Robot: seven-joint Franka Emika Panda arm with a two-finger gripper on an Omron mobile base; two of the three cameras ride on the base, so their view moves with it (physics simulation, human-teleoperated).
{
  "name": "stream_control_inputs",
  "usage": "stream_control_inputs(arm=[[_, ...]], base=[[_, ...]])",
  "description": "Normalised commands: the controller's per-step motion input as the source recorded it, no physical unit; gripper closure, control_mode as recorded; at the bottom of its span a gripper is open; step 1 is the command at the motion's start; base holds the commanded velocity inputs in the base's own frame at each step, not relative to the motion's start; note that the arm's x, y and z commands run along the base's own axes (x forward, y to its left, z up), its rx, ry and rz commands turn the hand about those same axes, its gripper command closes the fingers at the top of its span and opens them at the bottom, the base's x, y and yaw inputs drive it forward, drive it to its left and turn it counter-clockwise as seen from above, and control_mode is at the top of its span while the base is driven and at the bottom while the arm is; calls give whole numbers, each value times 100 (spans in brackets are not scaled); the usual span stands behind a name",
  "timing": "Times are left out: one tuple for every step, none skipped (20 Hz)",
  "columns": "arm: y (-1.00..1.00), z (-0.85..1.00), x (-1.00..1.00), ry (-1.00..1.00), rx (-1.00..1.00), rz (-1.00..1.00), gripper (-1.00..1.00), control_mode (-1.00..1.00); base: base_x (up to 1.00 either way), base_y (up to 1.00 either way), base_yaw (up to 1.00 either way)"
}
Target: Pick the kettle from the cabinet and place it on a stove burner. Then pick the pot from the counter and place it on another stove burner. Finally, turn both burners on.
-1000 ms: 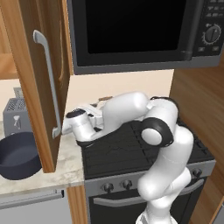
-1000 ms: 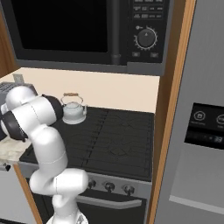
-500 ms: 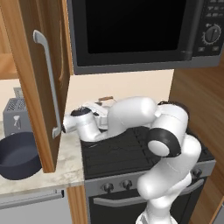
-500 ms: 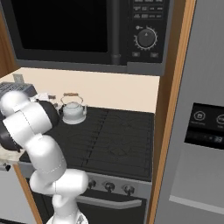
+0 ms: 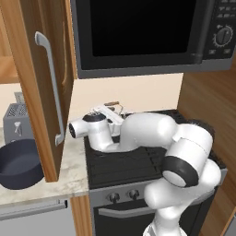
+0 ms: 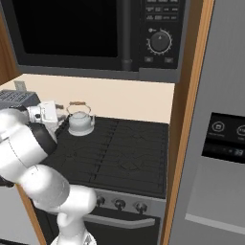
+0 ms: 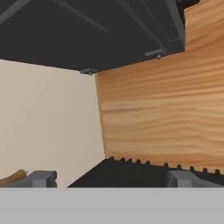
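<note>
Kettle (image 6: 80, 123) is seen standing upright on the back left burner of the black stove (image 6: 119, 153), close to the cream back wall, its arched wire handle with a brown wooden bar raised above the domed lid. In the left base view most of the kettle is hidden behind the white arm, with only the brown bar (image 5: 111, 103) showing above it.

The gripper (image 7: 111, 178) is seen in the hand view with its two grey fingertips spread wide apart and nothing held between them; the brown handle bar lies just beside the left fingertip, at the frame's lower left edge. Beyond the fingertips, the cream wall, a wood-grain side panel and the dark underside of the microwave (image 5: 147, 34) are shown.

The dark navy pot (image 5: 19, 164) rests on the table (image 5: 69, 173) at the left, near its front edge, lidless, partly hidden by the open door of the cabinet (image 5: 44, 78), which bears a long silver bar handle. A grey toaster (image 5: 16, 122) stands behind the pot, against the wall. Round knobs (image 6: 117, 204) are lined along the stove's front.
</note>
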Motion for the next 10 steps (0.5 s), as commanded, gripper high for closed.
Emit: stream_control_inputs(arm=[[-32, 9, -29, -5, 10, 0, -100, -100], [-33, 10, -29, -4, 10, 0, -100, -100], [-30, 11, -34, -5, 10, 0, -100, -100], [-27, 12, -34, -5, 10, 0, -100, -100], [-27, 12, -36, -7, 9, 0, -100, -100], [-26, 17, -33, -6, 10, 0, -100, -100], [-25, 16, -35, -5, 10, 0, -100, -100], [-26, 19, -36, -4, 12, 0, -100, -100], [-28, 18, -34, -1, 14, 0, -100, -100], [-29, 17, -36, -3, 13, 0, -100, -100]], base=[[0, 0, 0], [0, 0, 0], [0, 0, 0], [0, 0, 0], [0, 0, 0], [0, 0, 0], [0, 0, 0], [0, 0, 0], [0, 0, 0], [0, 0, 0]])
